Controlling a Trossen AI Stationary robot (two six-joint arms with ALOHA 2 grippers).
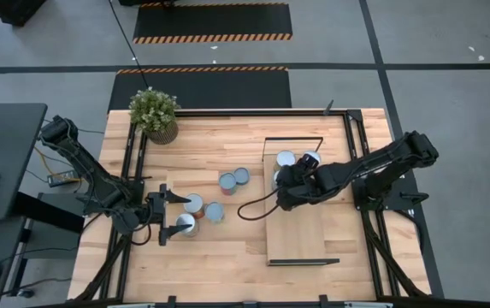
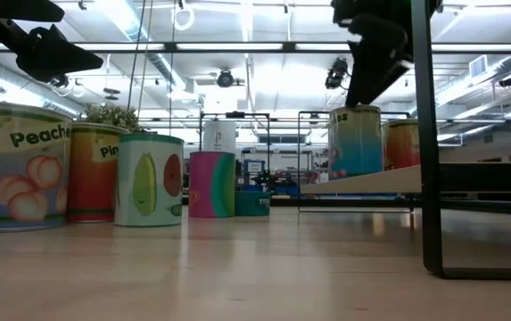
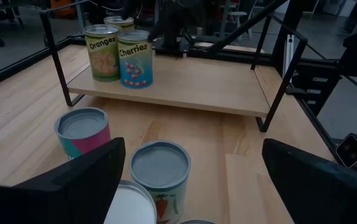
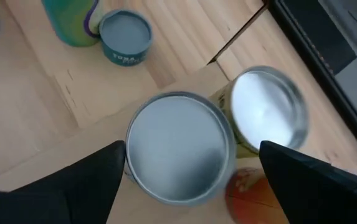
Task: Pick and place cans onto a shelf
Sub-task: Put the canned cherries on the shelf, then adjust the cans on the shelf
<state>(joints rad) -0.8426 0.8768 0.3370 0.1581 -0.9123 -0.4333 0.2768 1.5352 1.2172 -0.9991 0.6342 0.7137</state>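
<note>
The shelf point(image 1: 300, 235), a light-wood board on a thin black frame, stands right of the table's middle. At its far end three cans stand upright on their bases: one marked Oranges point(image 3: 102, 53), one marked Cherries point(image 3: 134, 59), and one more point(image 3: 119, 23) behind them. My right gripper point(image 1: 283, 190) hovers open just above these cans, its fingers either side of one silver top point(image 4: 178, 146) without touching it. Several cans point(image 1: 214, 211) stand on the table left of the shelf. My left gripper point(image 1: 174, 214) is open and level, its fingers flanking the nearest cans point(image 3: 159, 168).
A potted plant point(image 1: 154, 113) stands at the table's far left corner. Black frame rails point(image 1: 133, 162) run along the table's sides. A black cable point(image 1: 257, 205) loops from the right arm over the table beside the shelf. The shelf's near half point(image 3: 228, 87) is bare wood.
</note>
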